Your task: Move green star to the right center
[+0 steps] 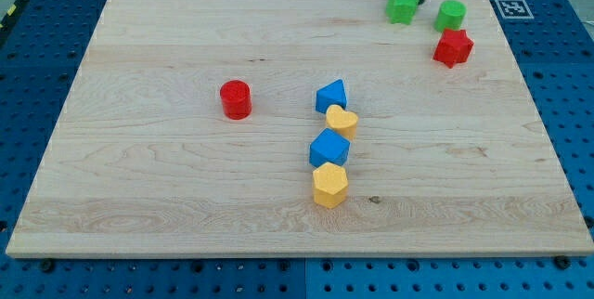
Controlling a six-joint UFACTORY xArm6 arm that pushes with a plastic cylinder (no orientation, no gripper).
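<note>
The green star (403, 6) lies near the view's top, right of centre, on the wooden board (167, 197). My tip (417, 0) comes down from the view's top edge and sits right against the star's upper right side. A green cylinder (451, 15) lies just to the star's right, apart from it. A red star (453, 47) lies just below the green cylinder.
A red cylinder (236, 99) lies left of centre. A column of blocks runs down the middle: a blue wedge-like block (331, 95), a yellow heart (342, 121), a blue cube (329, 148) and a yellow hexagon (329, 186). A marker tag (510, 7) sits beyond the board's top right corner.
</note>
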